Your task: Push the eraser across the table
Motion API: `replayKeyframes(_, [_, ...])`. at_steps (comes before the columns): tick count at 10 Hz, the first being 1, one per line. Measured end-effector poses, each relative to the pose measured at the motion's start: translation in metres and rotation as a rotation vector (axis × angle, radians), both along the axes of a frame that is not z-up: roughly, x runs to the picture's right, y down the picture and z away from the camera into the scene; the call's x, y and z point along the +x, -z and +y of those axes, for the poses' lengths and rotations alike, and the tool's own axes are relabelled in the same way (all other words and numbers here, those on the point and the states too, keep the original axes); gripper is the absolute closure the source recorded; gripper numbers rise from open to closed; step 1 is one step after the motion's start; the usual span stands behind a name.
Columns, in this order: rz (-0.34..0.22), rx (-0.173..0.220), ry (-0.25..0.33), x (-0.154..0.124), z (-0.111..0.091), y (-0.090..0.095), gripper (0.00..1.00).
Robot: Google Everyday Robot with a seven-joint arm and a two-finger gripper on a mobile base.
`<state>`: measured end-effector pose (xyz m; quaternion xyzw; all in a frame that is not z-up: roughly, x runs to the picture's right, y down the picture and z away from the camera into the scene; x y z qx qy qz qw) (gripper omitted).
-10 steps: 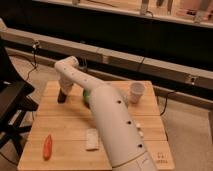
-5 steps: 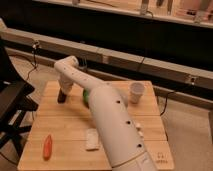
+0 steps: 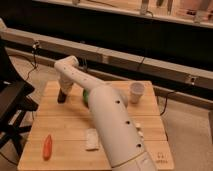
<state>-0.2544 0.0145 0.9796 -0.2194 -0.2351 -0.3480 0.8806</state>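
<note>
The table [image 3: 60, 122] is small and square with a light wooden plank top. A white rectangular eraser [image 3: 91, 139] lies flat near the front, just left of my white arm [image 3: 112, 127]. My arm reaches from the lower right over the table to the far left. My light gripper [image 3: 62, 96] points down at the table's back left part, well away from the eraser. An orange carrot-like object [image 3: 47, 146] lies at the front left.
A white cup [image 3: 136, 92] stands at the table's back right. A green object [image 3: 86, 96] shows partly behind my arm. A dark chair [image 3: 11, 107] stands at the left. A dark counter and cables run along the back wall.
</note>
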Motion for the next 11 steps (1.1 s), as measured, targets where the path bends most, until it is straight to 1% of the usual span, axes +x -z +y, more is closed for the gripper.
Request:
replayKeyframes(3, [0.007, -0.001, 0.000, 0.001, 0.001, -0.001, 0.85])
replayKeyframes(6, [0.042, -0.008, -0.036, 0.012, 0.004, -0.002, 0.85])
replayKeyframes(7, [0.048, -0.004, -0.045, 0.017, 0.003, -0.002, 0.85])
replayKeyframes(11, [0.050, 0.019, -0.063, 0.016, 0.000, 0.006, 0.85])
